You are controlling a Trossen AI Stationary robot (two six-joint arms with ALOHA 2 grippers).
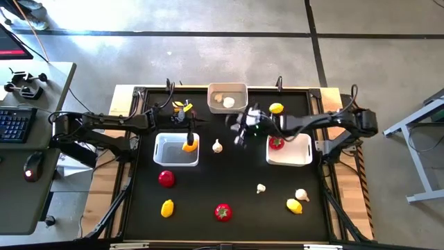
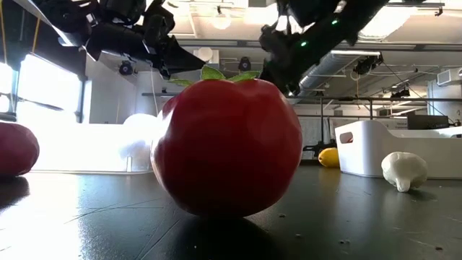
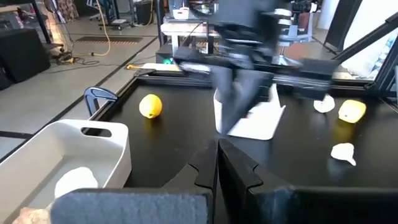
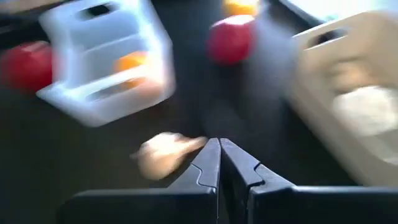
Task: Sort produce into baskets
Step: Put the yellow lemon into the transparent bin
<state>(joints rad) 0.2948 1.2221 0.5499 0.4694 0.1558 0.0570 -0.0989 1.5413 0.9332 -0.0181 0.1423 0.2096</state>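
Observation:
My left gripper (image 1: 193,119) hangs shut and holds nothing, between the left basket (image 1: 176,158) and the far basket (image 1: 227,89). My right gripper (image 1: 241,132), blurred, is shut and bare above the table's middle. Below and just ahead of it, a white garlic bulb (image 4: 163,154) lies on the table. The left basket holds an orange-yellow piece (image 1: 189,144), the far basket holds a white bulb and a tan-brown piece, and the right basket (image 1: 298,154) holds a tomato (image 1: 276,143). Loose tomatoes (image 1: 166,178) (image 1: 222,212) and lemons (image 1: 167,207) (image 1: 276,107) rest on the black top.
Near the front right lie two garlic bulbs (image 1: 261,187) (image 1: 301,195) and a lemon (image 1: 294,205). A raised rim (image 1: 139,90) borders the black table. In the low view the front tomato (image 2: 227,144) fills the middle and hides what is behind it. A desk with a keyboard (image 1: 14,121) stands at the left.

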